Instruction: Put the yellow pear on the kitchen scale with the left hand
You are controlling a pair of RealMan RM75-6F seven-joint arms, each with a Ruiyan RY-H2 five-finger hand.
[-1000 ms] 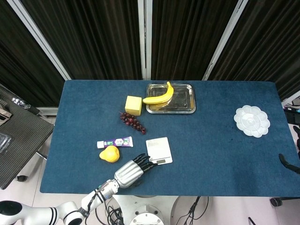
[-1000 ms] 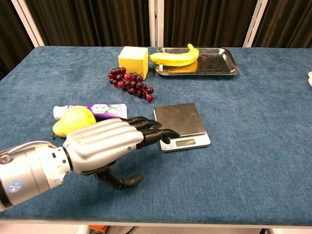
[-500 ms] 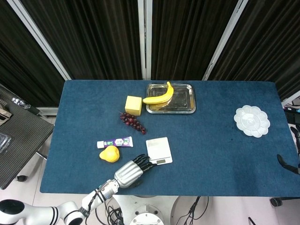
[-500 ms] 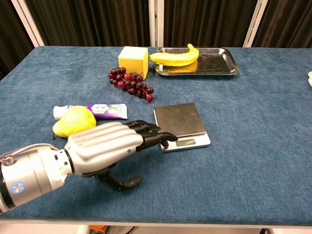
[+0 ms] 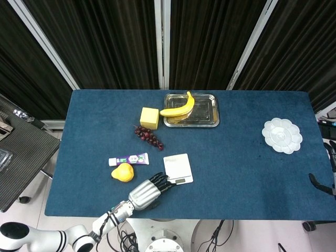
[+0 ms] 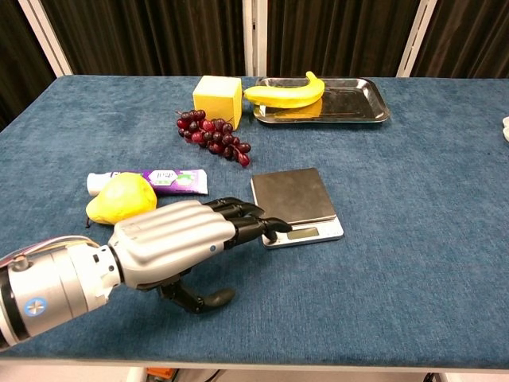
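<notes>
A: Anything done yet?
B: Nothing, judging by the layout. Yellow pear (image 6: 119, 198) resting on the cloth just left of the left hand (image 6: 176, 240), not touching.
A: And the hand?
B: Empty, extended flat, thumb apart below. Fingertips reaching the near corner of the kitchen scale (image 6: 295, 204), bare on top.
A: Remaining?
B: Grasping, lifting, placing.

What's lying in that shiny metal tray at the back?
A banana lies in the metal tray, one end sticking over the rim. Whatever sits directly beneath the banana is hidden.
</notes>
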